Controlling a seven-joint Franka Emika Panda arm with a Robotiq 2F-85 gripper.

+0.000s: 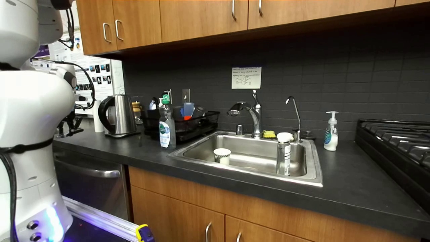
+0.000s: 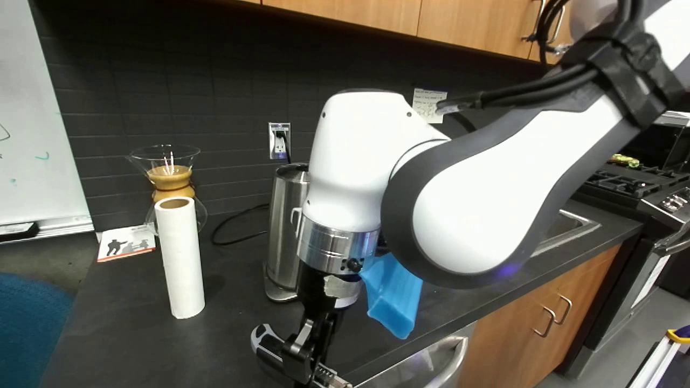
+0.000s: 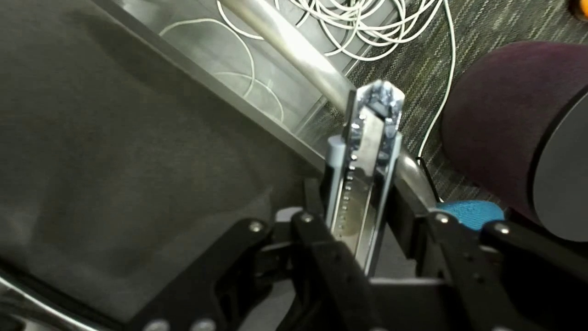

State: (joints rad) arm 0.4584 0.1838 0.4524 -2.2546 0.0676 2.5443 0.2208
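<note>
1. The jaws are closed on a utility knife (image 3: 363, 179), pinching it so that its grey-and-black handle end sticks out on one side and its metal blade end on the other.
2. The knife is near the front edge of the dark tabletop (image 2: 135, 328); in the wrist view its metal tip overlaps a steel bar handle (image 3: 298, 50) beyond that edge. Whether the knife touches the tabletop I cannot tell.
3. A blue piece (image 2: 396, 302) hangs beside the arm's wrist.
4. Near the jaws, the matte tabletop carries a steel kettle (image 2: 285, 231), an upright white tube (image 2: 180, 264), a glass carafe (image 2: 171, 180) with a wooden collar and a flat printed card (image 2: 126, 242).
5. Farther along stand a dish-soap bottle (image 1: 167, 127), a black rack (image 1: 210, 121) and a steel sink (image 1: 314, 168) holding a patterned mug (image 1: 222, 157) and a tall bottle (image 1: 284, 158). A pump bottle (image 1: 331, 134) stands between sink and stove (image 1: 389, 144).
6. A dark tiled wall (image 1: 329, 80) bears a handwritten note (image 1: 246, 78); wooden cabinets (image 1: 201, 20) hang above.
7. Below, the wrist view shows looped white cable (image 3: 363, 46), streaked carpet (image 3: 487, 32) and dark-red rounded furniture (image 3: 496, 124).
</note>
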